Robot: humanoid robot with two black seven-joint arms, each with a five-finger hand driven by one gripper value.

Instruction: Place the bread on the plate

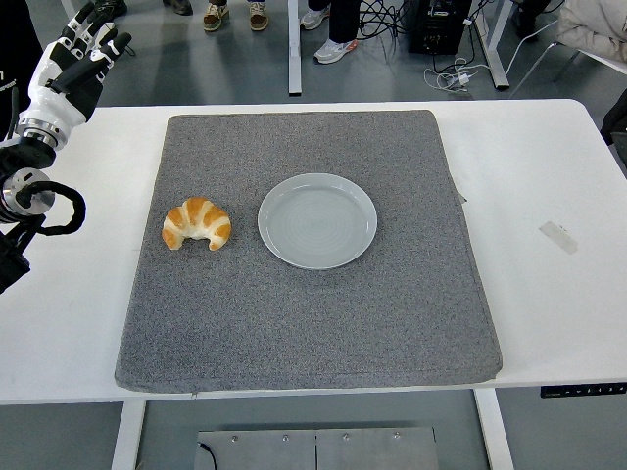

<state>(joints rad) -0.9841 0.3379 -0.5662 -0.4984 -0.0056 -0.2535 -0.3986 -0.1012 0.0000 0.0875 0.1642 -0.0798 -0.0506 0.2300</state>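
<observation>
A golden croissant (197, 224) lies on the grey mat (304, 323), left of centre. An empty pale grey plate (317, 220) sits on the mat just to the croissant's right, a small gap between them. My left hand (86, 47) is raised at the upper left, beyond the table's far-left corner, fingers spread and holding nothing. It is well away from the croissant, up and to the left of it. My right arm is out of view.
The white table (549, 176) carries a small clear tag (558, 236) at the right. People's feet (235, 14) and table legs show on the floor past the far edge, with cables and a black box (436, 24).
</observation>
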